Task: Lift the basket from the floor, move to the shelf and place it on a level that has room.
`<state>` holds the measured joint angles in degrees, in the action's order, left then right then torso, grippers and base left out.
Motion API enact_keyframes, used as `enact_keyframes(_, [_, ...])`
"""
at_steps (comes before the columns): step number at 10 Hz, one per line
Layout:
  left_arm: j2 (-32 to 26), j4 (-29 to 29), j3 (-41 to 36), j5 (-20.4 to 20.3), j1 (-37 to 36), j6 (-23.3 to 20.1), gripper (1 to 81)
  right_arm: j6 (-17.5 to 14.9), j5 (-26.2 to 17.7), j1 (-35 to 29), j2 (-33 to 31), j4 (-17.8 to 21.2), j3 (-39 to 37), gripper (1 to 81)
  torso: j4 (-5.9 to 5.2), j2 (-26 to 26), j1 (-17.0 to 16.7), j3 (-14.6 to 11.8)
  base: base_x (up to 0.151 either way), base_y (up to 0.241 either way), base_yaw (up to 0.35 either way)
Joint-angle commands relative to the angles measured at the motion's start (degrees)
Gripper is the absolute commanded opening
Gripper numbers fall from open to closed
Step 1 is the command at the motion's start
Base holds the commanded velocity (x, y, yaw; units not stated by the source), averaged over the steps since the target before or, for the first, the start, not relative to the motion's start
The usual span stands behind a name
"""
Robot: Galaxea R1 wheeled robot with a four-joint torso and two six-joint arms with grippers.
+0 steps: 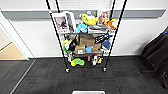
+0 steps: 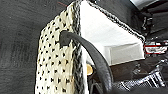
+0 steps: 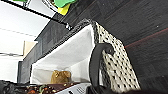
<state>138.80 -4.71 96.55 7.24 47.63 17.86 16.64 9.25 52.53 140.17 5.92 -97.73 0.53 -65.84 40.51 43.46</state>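
Observation:
The shelf point(image 1: 86, 37), a tall black wire rack on small casters, stands straight ahead against the white wall. Its posts run up past the head view's upper edge. The tiers I see are crowded with pictures, toys and cardboard boxes. The basket point(image 1: 88, 92) shows as a pale rim at the bottom edge of the head view. Up close, the cream woven basket point(image 2: 58, 65) has a dark rim and a white lining. My left gripper point(image 2: 108, 89) is shut on its dark loop handle point(image 2: 85, 45). My right gripper point(image 3: 96, 89) is shut on the basket's point(image 3: 117, 65) other handle point(image 3: 96, 60).
Dark grey carpet point(image 1: 45, 77) lies between me and the rack. A black bag or chair point(image 1: 157, 55) stands at the right by the wall. A doorway with a light floor point(image 1: 10, 51) opens at the left. A brown object point(image 3: 60, 76) lies inside the basket.

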Motion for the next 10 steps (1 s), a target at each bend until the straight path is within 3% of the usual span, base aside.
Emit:
enact_keyframes(1, [-3.6, -1.9, -7.4, -0.1, -5.7, 0.5, 1.0, 1.0, 2.5, -4.4, -3.3, 0.3, 7.8, 1.0, 0.0, 5.7, -3.6, -4.7, 0.0, 0.0, 0.0])
enact_keyframes(4, [-4.9, -1.7, -11.4, -0.9, -5.7, 0.5, 1.0, 0.9, 3.7, -4.3, -5.0, 0.1, 12.1, 1.0, 0.0, 11.5, -7.5, -7.7, 0.0, 0.0, 0.0])
enact_keyframes(5, [-5.0, -1.8, -12.0, -0.9, -5.6, 0.5, 1.0, 0.9, 4.1, -4.2, -5.2, 0.1, 12.9, 1.0, 0.0, 13.6, -8.9, -5.6, 0.0, 0.0, 0.0])
enact_keyframes(10, [-6.6, -1.6, -16.4, -1.9, -5.6, 0.4, 1.0, 0.8, 5.9, -4.0, -5.5, 0.0, 16.2, 1.0, 0.0, 23.2, -15.2, -6.5, 0.0, 0.0, 0.0])
